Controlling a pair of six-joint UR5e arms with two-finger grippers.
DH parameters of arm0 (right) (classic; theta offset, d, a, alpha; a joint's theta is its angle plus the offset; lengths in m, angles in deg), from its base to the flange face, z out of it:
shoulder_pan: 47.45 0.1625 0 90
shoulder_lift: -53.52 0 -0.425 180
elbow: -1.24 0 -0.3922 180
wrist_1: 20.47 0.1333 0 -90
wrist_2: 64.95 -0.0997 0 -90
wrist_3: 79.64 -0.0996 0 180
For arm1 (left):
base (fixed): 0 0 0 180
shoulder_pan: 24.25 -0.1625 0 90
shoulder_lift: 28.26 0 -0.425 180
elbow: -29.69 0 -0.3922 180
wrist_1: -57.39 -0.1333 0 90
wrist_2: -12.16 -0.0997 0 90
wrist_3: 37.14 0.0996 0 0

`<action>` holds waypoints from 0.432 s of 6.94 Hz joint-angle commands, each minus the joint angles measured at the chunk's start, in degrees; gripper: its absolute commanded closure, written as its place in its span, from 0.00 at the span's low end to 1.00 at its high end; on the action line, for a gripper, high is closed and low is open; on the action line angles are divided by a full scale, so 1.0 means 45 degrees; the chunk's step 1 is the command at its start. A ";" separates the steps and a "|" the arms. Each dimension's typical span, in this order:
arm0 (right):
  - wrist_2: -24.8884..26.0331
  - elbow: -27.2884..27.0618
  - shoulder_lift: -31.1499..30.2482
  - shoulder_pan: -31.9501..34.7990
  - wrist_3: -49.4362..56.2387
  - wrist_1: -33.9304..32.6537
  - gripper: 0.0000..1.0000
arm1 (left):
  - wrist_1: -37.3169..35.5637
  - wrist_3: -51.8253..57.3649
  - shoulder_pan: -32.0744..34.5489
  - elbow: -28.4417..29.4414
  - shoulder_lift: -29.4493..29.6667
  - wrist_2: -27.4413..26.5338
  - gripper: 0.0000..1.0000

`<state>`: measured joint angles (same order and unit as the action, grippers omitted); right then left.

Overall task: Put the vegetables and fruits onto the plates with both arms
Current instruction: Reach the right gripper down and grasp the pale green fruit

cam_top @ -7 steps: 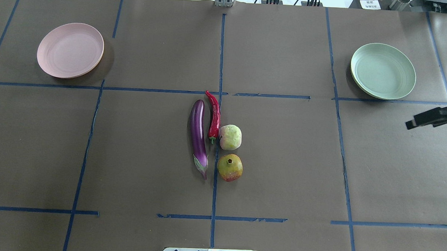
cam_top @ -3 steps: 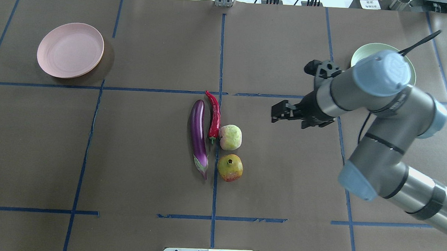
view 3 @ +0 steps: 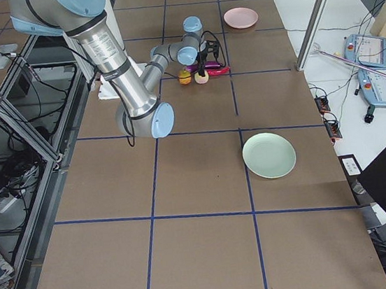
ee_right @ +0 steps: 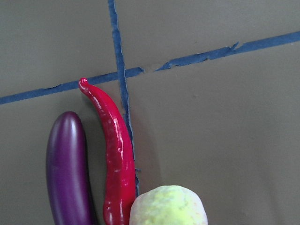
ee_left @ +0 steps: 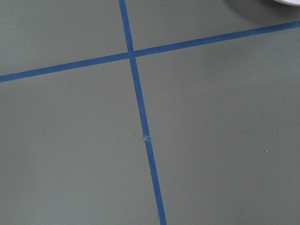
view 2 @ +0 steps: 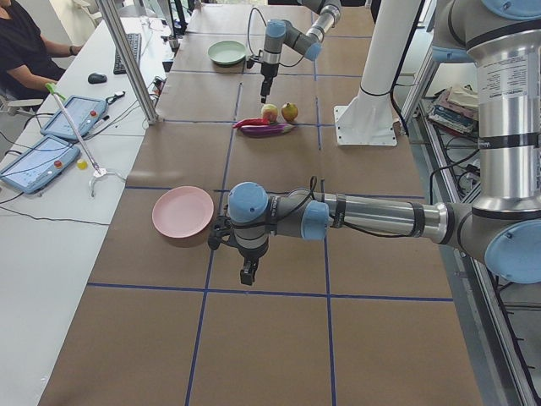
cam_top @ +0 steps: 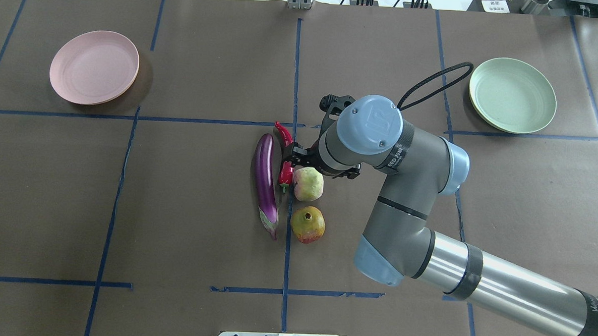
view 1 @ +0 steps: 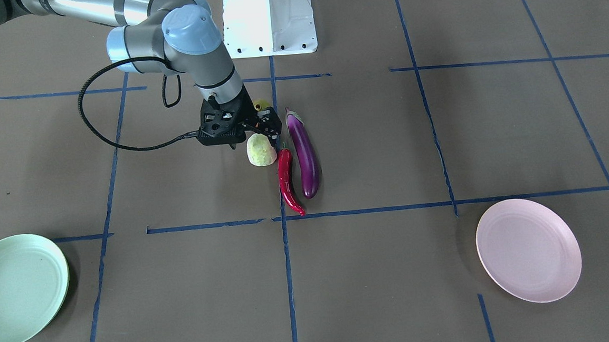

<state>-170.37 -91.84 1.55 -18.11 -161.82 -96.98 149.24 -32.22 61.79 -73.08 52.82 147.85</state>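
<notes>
The right gripper [cam_top: 294, 161] hangs low over the produce cluster, above the gap between the red chili pepper [cam_top: 285, 175] and the pale green bumpy fruit [cam_top: 308, 183]. Its jaws are spread. All produce lies on the table.

Judged step: approach for the first pick.
- Centre on one item only. The chili lies just beside the bumpy fruit, with the pomegranate [cam_top: 307, 224] near.
- Descend vertically and close across the widest girth.
- Lift clear before carrying to the mint green plate [cam_top: 512, 95], well apart.

right arm [cam_top: 409, 193]: extended, wrist down, right fingers [view 1: 273, 128] spread | left arm [view 2: 372, 216]: extended low, left fingers [view 2: 246, 272] spread
</notes>
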 commanded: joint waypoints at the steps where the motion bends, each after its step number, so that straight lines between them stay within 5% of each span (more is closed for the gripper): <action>1: 0.0185 0.0563 0.0182 -0.0365 -0.0019 -0.0028 0.00 | 0.0117 0.0002 0.0001 0.0026 -0.0029 -0.0017 0.00; 3: 0.0478 0.1228 0.0279 -0.0445 0.0021 0.0049 0.00 | 0.0117 -0.0114 0.0001 -0.0012 -0.0009 0.0021 0.00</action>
<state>-168.78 -87.85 2.53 -19.90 -161.76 -96.99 149.74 -32.34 61.79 -73.02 52.71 147.83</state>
